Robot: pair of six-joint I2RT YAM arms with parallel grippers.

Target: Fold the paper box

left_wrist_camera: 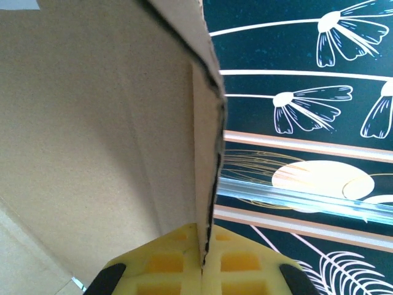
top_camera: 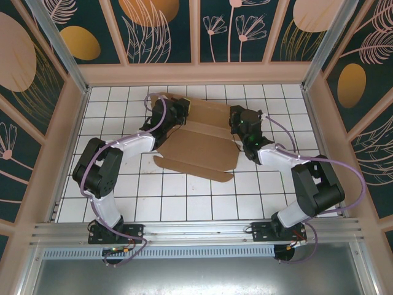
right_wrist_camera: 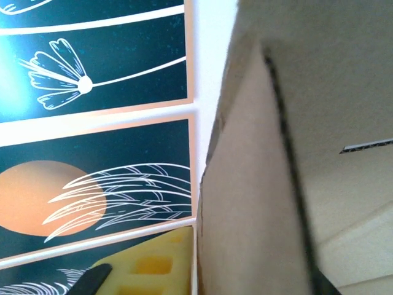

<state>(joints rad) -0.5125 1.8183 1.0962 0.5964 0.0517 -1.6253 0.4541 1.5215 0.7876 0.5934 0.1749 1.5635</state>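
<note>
Robot test cell, lab-type: white gridded table (top_camera: 184, 203); floral-print panels (top_camera: 166, 31) walling table; aluminium rail (top_camera: 196, 230) along table's near edge.

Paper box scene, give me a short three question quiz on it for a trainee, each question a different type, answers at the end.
1. True or false: the box stands fully folded and closed on the table.
2. The left gripper is shut on: A) the box's edge, B) a cable, C) nothing.
3. Fill in: in the top view, the right gripper is at the box's ____ side.
Key: 1 false, it is an open sheet; 2 A; 3 right.
</note>
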